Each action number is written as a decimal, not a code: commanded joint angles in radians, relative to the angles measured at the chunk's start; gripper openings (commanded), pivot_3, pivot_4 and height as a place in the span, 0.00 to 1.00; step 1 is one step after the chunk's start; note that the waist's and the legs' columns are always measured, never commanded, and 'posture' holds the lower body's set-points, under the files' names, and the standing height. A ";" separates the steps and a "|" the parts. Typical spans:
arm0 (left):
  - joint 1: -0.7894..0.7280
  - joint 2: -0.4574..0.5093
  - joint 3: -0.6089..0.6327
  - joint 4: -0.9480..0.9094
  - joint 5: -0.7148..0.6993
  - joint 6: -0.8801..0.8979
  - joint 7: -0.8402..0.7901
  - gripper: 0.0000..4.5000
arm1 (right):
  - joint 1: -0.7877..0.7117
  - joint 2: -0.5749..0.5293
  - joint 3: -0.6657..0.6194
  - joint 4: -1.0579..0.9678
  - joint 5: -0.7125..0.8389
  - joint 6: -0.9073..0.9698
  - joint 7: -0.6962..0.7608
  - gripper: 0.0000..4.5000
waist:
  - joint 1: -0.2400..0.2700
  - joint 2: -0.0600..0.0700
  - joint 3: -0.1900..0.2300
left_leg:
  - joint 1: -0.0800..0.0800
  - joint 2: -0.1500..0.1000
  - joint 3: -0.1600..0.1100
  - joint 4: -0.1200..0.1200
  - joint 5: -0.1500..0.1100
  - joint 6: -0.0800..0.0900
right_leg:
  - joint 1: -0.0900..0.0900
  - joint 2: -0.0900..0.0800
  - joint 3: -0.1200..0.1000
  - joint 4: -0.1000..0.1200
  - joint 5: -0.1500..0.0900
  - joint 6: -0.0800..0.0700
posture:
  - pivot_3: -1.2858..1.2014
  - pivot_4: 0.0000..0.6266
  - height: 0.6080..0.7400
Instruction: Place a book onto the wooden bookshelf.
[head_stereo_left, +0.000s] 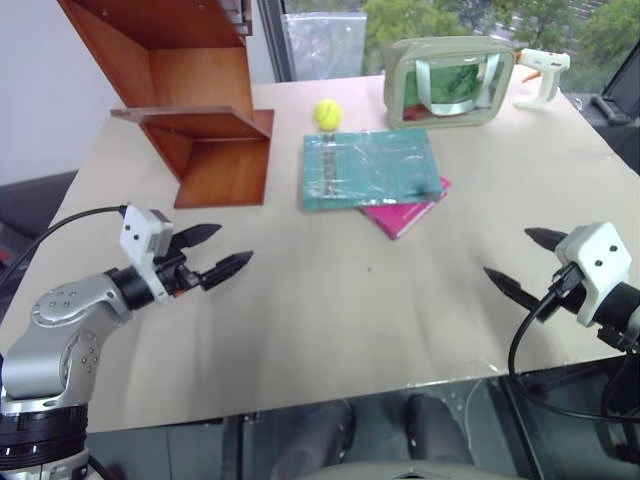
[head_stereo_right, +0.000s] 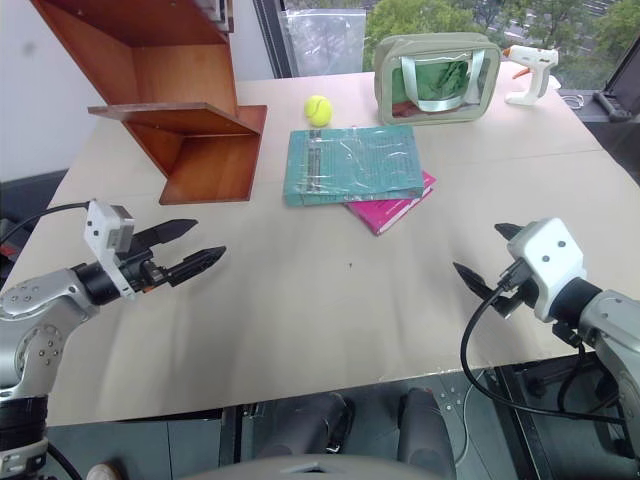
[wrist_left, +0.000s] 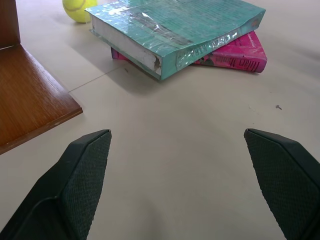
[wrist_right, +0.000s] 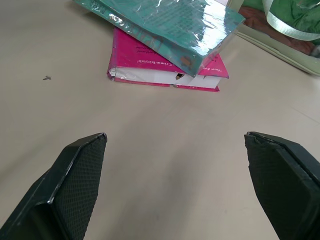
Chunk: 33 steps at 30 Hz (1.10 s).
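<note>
Overhead, pale beige table (head_stereo_left: 330, 300) by window (head_stereo_left: 320, 35), both grippers (head_stereo_left: 212, 252) (head_stereo_left: 520, 262) spread wide, empty.

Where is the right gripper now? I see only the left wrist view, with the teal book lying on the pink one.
Observer: The right gripper hangs open over the table, near its front right edge, apart from the book.
Operator: What is behind the book?
Observer: A clear green pouch stands there, with a white glue gun to its right.
Operator: How is the shelf built?
Observer: The wooden bookshelf has a slanted side rising above a horizontal board.
</note>
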 joint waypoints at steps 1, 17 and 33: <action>0.021 0.016 0.039 -0.052 -0.027 -0.003 -0.021 0.99 | -0.016 -0.030 -0.017 -0.007 -0.003 0.006 -0.001 1.00 | 0.000 0.000 0.000 | 0.000 0.000 0.000 0.000 0.000 0.000 | 0.000 0.000 0.000 0.000 0.000 0.000 | 0.52 0.24 1.00; 0.041 -0.023 0.036 -0.231 -0.112 0.063 0.041 1.00 | -0.151 -0.026 0.062 0.147 -0.090 0.075 -0.115 0.95 | 0.001 0.000 0.001 | 0.000 0.001 0.004 0.000 0.000 0.001 | 0.000 0.001 0.003 -0.001 0.001 0.000 | 0.52 0.24 1.00; 0.007 -0.114 -0.087 -0.314 -0.084 0.032 0.124 1.00 | -0.823 0.204 0.396 1.042 -0.351 -0.286 -0.217 0.01 | -0.012 0.000 0.001 | 0.001 0.004 0.009 0.000 0.000 0.000 | -0.002 0.005 0.007 -0.001 0.004 -0.003 | 0.52 0.24 1.00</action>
